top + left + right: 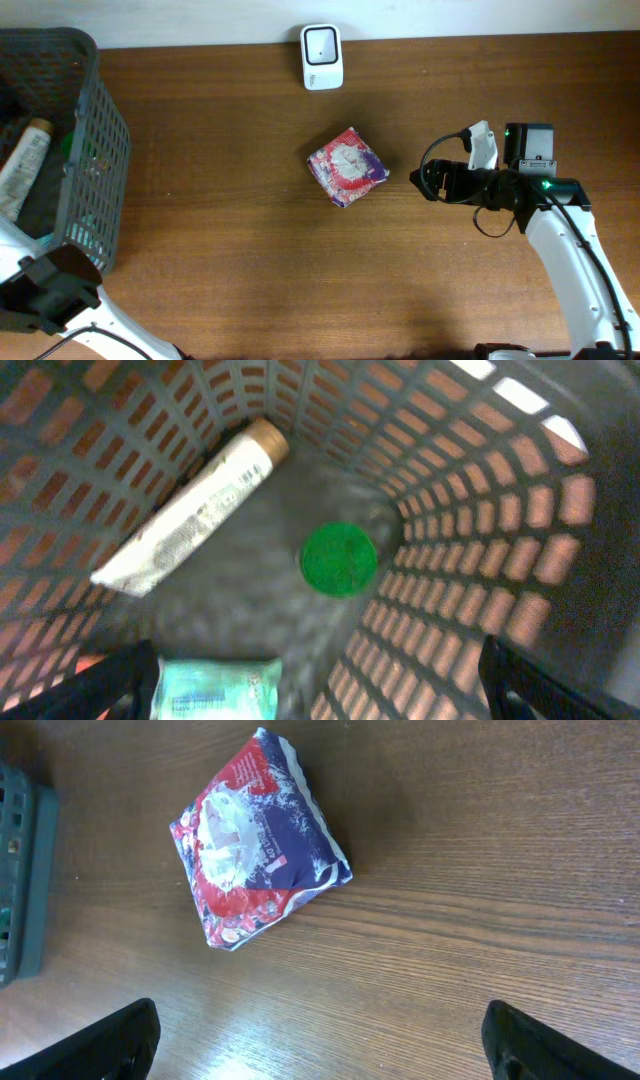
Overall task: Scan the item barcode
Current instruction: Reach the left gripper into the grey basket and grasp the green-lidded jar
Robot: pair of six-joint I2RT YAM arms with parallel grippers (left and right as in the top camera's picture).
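The packet (347, 167) is seen mid-surface, nearer than the far-edge scanner (322, 57), faced by the wide-spread right claw (422, 182); pickup is judged not yet done, with a reach and pinch called for next.

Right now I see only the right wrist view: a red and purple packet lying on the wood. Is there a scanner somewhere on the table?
Observer: Yes. A white scanner stands at the far edge of the table, beyond the packet.
Operator: And the left claw, where is it?
Observer: The left claw is open and points down into the grey basket at the left side of the table. It holds nothing.
Operator: What lies inside this basket?
Observer: A white tube, a green disc and a teal pack.
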